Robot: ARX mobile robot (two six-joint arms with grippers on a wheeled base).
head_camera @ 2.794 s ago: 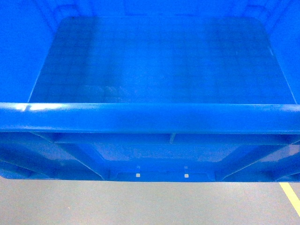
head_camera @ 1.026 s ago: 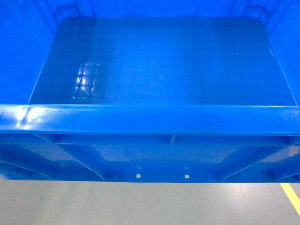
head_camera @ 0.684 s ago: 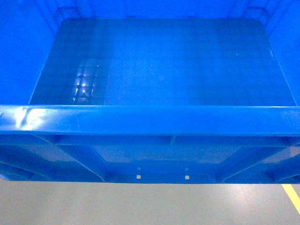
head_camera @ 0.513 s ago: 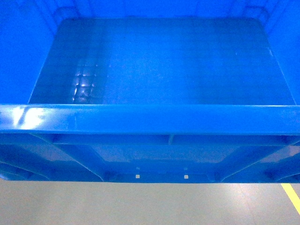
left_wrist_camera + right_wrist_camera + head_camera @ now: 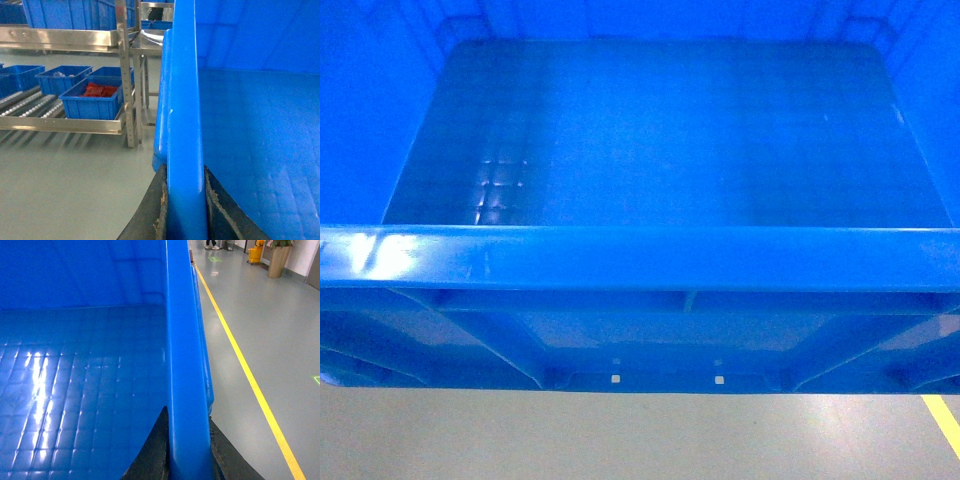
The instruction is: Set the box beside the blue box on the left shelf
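The box, a large bright-blue crate (image 5: 660, 130), fills the head view, with its thick near rim (image 5: 640, 258) and braced outer wall above grey floor. My left gripper (image 5: 184, 200) is shut on the box's left rim (image 5: 182, 100), a black finger (image 5: 152, 215) on each side. On the opposite rim (image 5: 182, 330), my right gripper (image 5: 187, 440) is shut the same way. In the left wrist view a steel shelf rack (image 5: 65, 125) to the left holds blue boxes: one with red contents (image 5: 92, 102), another behind it (image 5: 62, 77). Neither gripper shows in the head view.
The rack's steel upright (image 5: 126, 75) stands close to the crate's left side. More blue bins (image 5: 70, 12) sit on the upper shelf. A yellow floor line (image 5: 240, 355) runs along the crate's right side. A plant pot (image 5: 277, 260) stands far off.
The crate stays held by both grippers. Light reflections on its floor have shifted, and its near rim sits slightly lower in the head view.
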